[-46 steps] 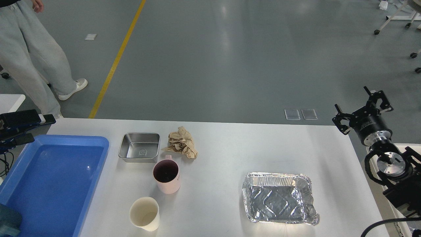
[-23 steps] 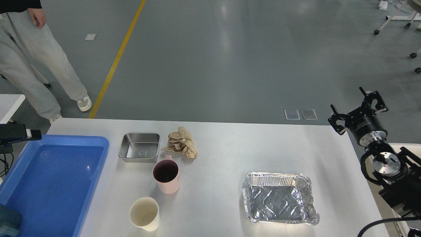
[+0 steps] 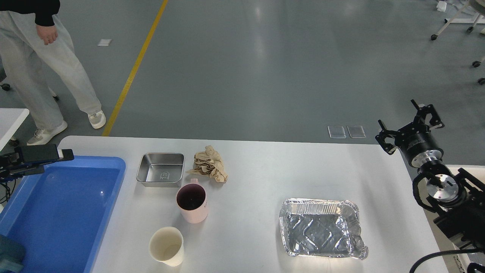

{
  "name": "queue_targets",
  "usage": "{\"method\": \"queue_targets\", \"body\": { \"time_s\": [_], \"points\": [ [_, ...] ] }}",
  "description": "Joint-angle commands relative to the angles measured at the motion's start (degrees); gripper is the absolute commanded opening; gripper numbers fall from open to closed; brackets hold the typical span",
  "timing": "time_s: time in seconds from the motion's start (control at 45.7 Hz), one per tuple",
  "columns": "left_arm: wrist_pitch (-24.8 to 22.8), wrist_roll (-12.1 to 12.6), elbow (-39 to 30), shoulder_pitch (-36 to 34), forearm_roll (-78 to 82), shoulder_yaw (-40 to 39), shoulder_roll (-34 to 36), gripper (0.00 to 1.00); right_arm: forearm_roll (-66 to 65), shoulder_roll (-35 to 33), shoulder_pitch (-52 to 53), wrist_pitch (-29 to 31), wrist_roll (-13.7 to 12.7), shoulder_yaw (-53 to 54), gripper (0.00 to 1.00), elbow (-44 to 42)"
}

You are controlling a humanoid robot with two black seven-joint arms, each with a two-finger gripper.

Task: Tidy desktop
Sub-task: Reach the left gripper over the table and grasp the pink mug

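The right claw (image 3: 410,122) hangs wide open past the table's far right corner, holding nothing; the left claw (image 3: 57,154) sits over the blue tray's (image 3: 22,189) far rim, too dark to tell if open. The big white table (image 3: 257,178) stretches left to right. On it sit a foil pan (image 3: 322,227), steel dish (image 3: 160,169), crumpled paper (image 3: 209,163), pink mug (image 3: 192,203) and paper cup (image 3: 167,246).

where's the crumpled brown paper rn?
Head view: the crumpled brown paper lies on the desktop, left of centre near the far edge, just right of the steel tray and behind the pink mug.
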Motion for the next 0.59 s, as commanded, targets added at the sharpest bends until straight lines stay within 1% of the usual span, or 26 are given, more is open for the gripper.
{"method": "queue_targets", "body": {
  "time_s": [0.0, 0.109, 0.328, 0.416, 0.569],
  "points": [
    [3.2, 2.1, 2.2, 0.1, 3.1, 2.9, -8.4, 0.98, 0.0, 0.1, -0.1, -0.1, 0.0, 0.0, 1.0, 0.0],
    [6.6, 3.2, 5.2, 0.0, 7.2, 5.9, -15.6, 0.98, 0.0, 0.1, -0.2, -0.2, 0.0, -0.1, 1.0, 0.0],
    [10.5, 3.3, 10.5, -0.7, 10.3, 9.5, -26.9, 0.98, -0.1, 0.3, -0.2, -0.3, 0.0, -0.1, 1.0, -0.1],
    [12.7, 3.2, 11.3, -0.9, 10.8, 10.3, -29.7, 0.97, -0.1, 1.1, -0.2, -0.4, 0.0, -0.1, 1.0, -0.2],
    [16.6, 3.0, 12.0, -1.2, 10.8, 11.9, -31.8, 0.95, -1.0, 1.9, -0.3, -1.1, 0.0, -0.1, 1.0, 0.0]
  ]
}}
